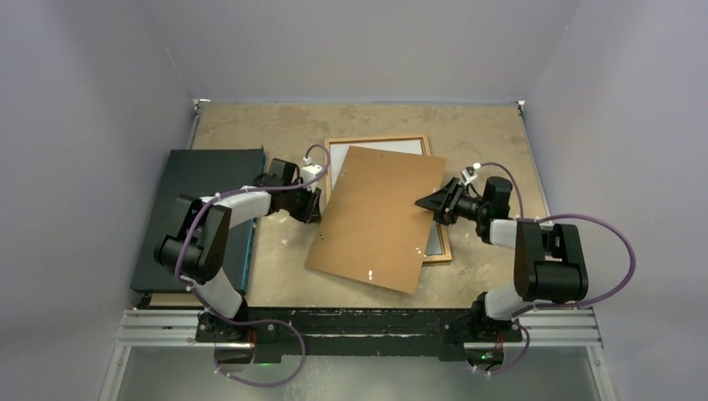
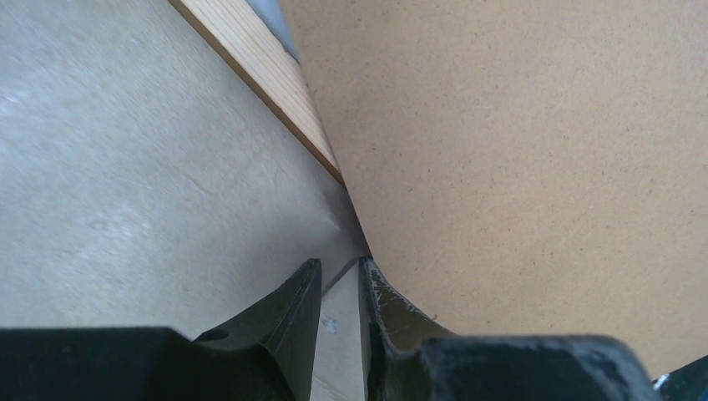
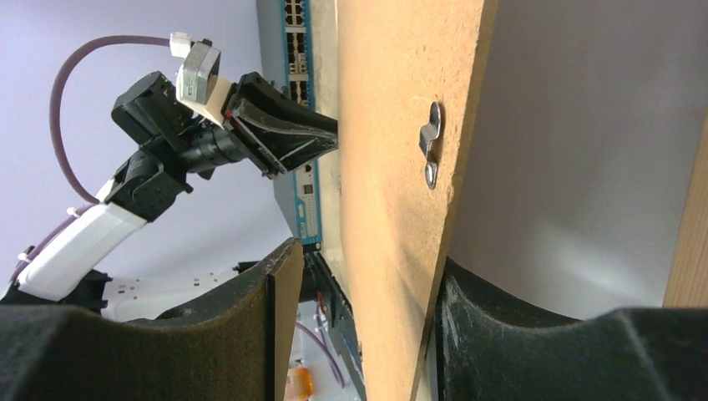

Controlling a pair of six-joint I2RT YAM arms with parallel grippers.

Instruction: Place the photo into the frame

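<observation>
The orange-brown frame (image 1: 377, 140) lies flat at the table's middle, with a pale grey surface showing inside it. A plain brown backing board (image 1: 376, 217) lies askew over most of it. The photo is out of view. My left gripper (image 1: 316, 205) is at the board's left edge; in the left wrist view its jaws (image 2: 338, 266) stand narrowly apart and empty, beside the board (image 2: 518, 150) and the frame's rail (image 2: 267, 75). My right gripper (image 1: 422, 203) is open astride the board's right edge (image 3: 384, 125): one finger (image 3: 467, 309) touches it, the other stands off.
A dark flat box (image 1: 204, 209) with a blue edge lies at the left, under the left arm, and shows in the right wrist view (image 3: 292, 25). A metal turn clip (image 3: 431, 144) sits on the board. Grey walls enclose the table on three sides.
</observation>
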